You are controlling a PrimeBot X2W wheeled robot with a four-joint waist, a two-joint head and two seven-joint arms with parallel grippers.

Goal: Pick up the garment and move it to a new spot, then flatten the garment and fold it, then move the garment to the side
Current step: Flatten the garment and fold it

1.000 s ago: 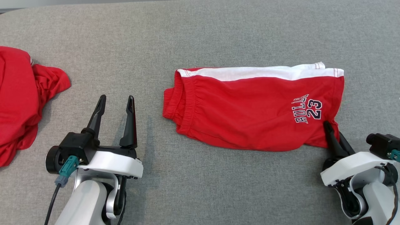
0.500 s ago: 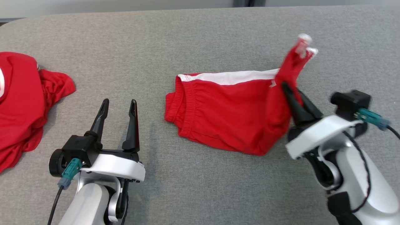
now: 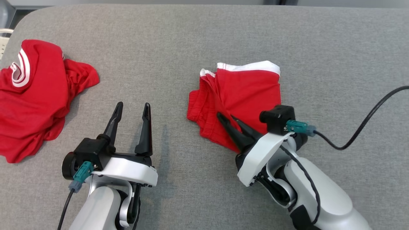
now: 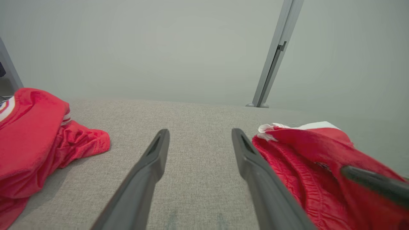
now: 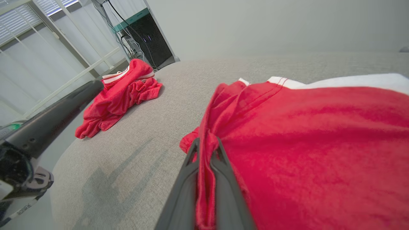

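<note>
The right end effector is clamped tight on a pinch of red cloth, its fingers pointing up and to the left across the near-left part of the shorts; in the right wrist view the fabric is bunched between the two closed fingers. The shorts lie doubled over near the middle of the grey worktop, directly under and beyond that grip, with the gathered waistband along their left edge and the white stripe at the far edge; the bundle looks about as deep as it is wide, its crease seemingly on the right. The left end effector hangs empty with fingers spread apart, just left of the shorts and not touching them; the right arm is plainly the nearer. Bare worktop lies open to the right and beyond; the left is taken by another red garment.
</note>
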